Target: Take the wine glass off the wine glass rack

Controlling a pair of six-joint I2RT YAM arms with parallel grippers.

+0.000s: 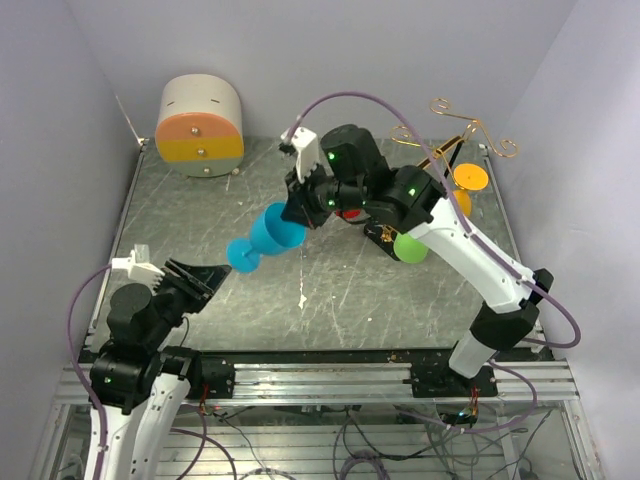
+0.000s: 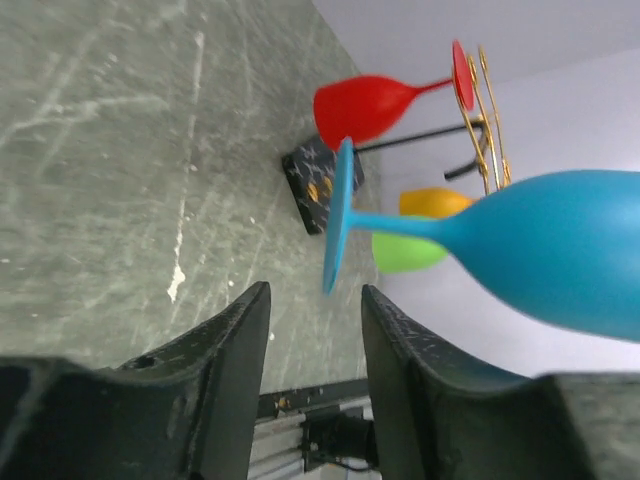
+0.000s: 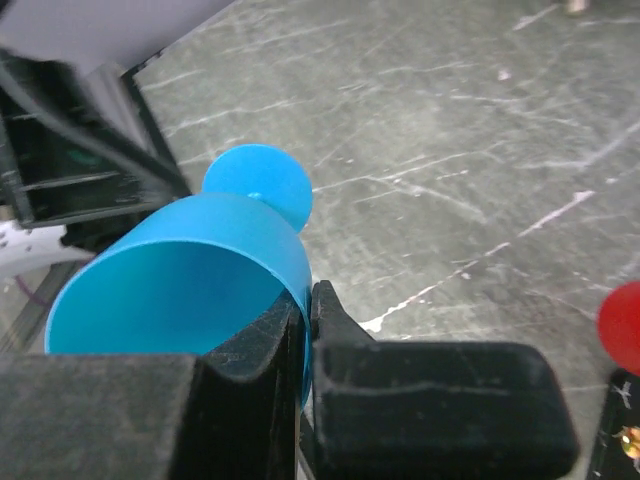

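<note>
Over the table (image 1: 380, 300), wine glass (image 1: 270, 235) lies sideways, foot leftward.

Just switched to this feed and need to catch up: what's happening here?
The right gripper is shut on the rim of the blue glass, holding it tilted in the air above the table, clear of the rack. The left gripper is open and empty, just short of the glass's foot. A red glass, an orange glass and a green glass are at the rack.
</note>
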